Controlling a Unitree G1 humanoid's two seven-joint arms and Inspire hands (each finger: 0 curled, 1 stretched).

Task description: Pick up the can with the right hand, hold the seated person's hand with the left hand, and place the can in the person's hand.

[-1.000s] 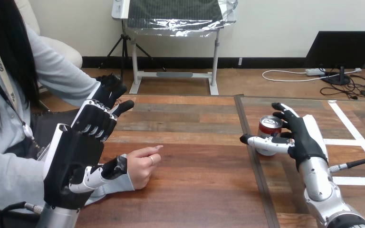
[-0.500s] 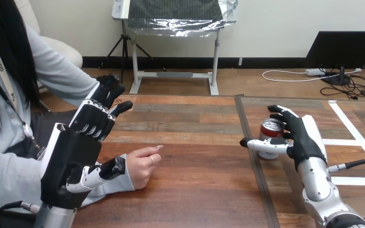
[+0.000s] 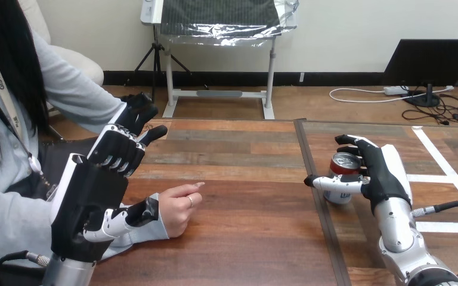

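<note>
The can [image 3: 341, 192] has changed most since half a second ago. It stood upright then; now it leans, its top tipped toward the view's right, and it sits slightly lower in the view. The right hand [image 3: 383, 174] is closing on it, with the thumb [image 3: 327, 183] across the front of the can and the fingers [image 3: 353, 142] curled round its far side. Whether the can's base still touches the surface [image 3: 244, 196] cannot be told.

The left hand [image 3: 89, 199] has barely shifted. Its fingers are loosely extended and raised, pointing away over the surface's left part, and its thumb lies right beside the person's hand [image 3: 179, 205] at the sleeve [image 3: 149, 229]. No grip on that hand is visible. The person's hand rests where it did before, loosely closed, with one finger stretched toward the middle.

The can is just right of the dark seam [image 3: 327, 238] that runs from the far edge toward the camera. Between the seam and the person's hand lies a broad stretch of bare wood. White tape lines [image 3: 438, 159] cross the surface to the right of the right hand.
</note>
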